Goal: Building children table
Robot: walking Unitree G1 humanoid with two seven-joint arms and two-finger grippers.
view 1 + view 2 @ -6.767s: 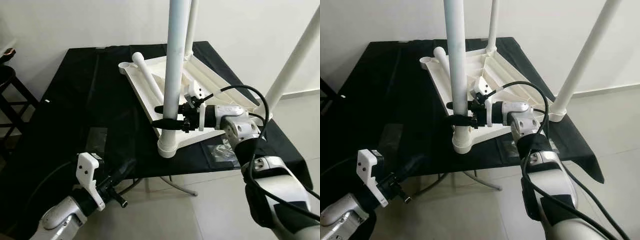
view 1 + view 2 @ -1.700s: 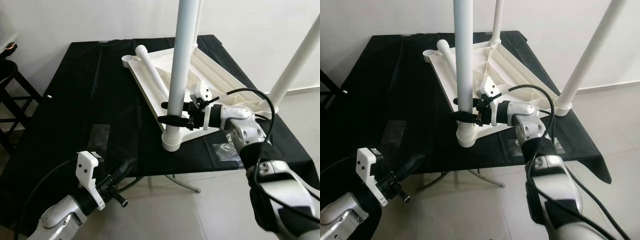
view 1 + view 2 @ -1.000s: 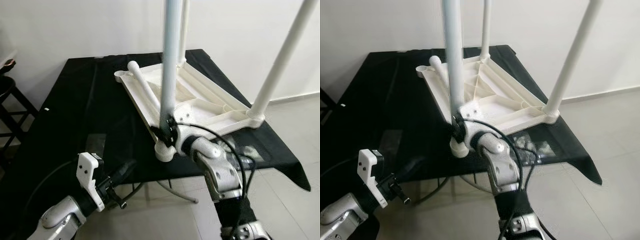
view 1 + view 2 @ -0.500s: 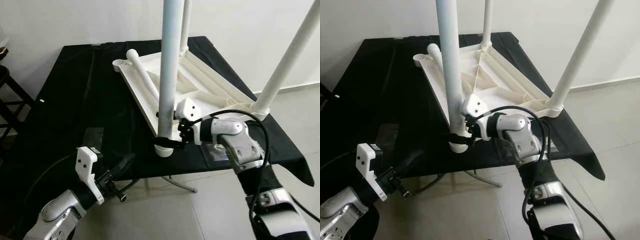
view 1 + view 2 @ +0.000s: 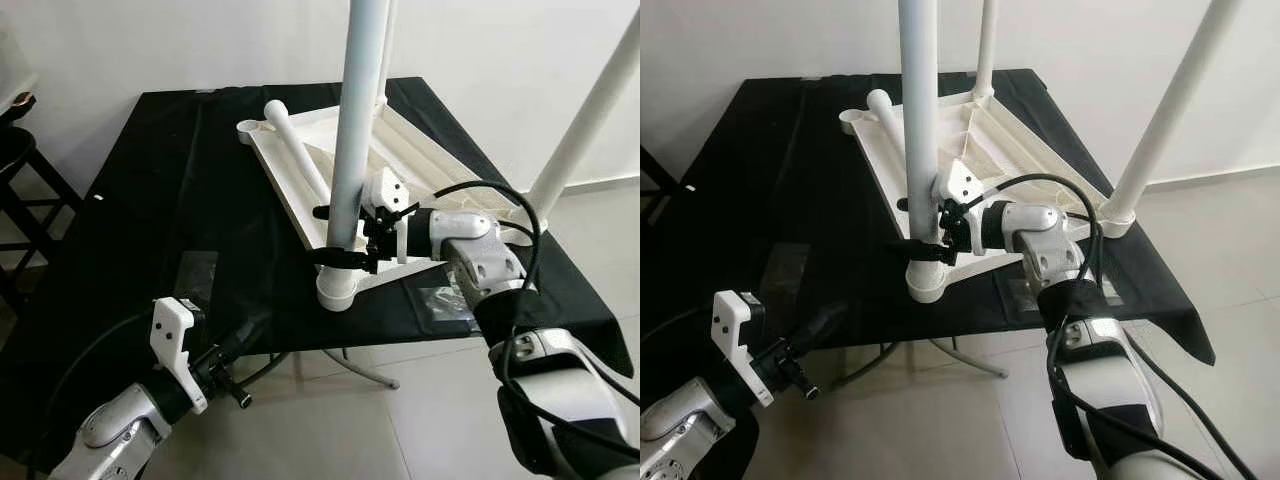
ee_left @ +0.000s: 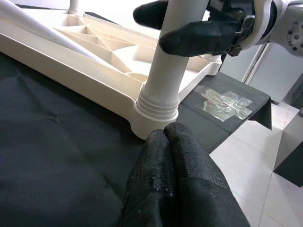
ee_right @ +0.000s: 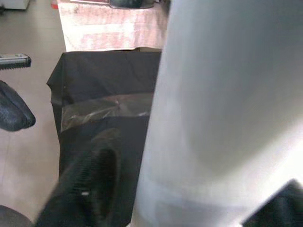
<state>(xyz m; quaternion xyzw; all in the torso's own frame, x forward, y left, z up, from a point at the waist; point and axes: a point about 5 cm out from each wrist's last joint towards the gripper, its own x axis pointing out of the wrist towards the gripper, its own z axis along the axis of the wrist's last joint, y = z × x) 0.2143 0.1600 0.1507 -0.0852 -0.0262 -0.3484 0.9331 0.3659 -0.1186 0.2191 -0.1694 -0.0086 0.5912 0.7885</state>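
Note:
A white children's tabletop (image 5: 424, 160) lies upside down on a black-draped table (image 5: 150, 200). Three white legs stand up from its corners; the near leg (image 5: 355, 140) sits in a corner socket (image 5: 336, 290). A loose leg (image 5: 295, 150) lies across the tabletop. My right gripper (image 5: 335, 236) is open around the near leg a little above the socket, one black finger on each side; close up, the leg (image 7: 222, 118) is beside one finger (image 7: 90, 189). My left gripper (image 6: 173, 142) hangs low by the table's front edge, shut and holding nothing, pointing toward the socket (image 6: 156, 111).
A clear bag of small parts (image 5: 445, 300) lies on the cloth right of the socket, and a flat plastic sleeve (image 5: 195, 275) lies near the front left. A dark stool (image 5: 15, 160) stands at the far left. Tiled floor (image 5: 420, 400) lies below the table's front edge.
The head has shifted the whole picture. My right wrist has turned around the near leg and is now open around it a little above the socket. The left arm hangs as before.

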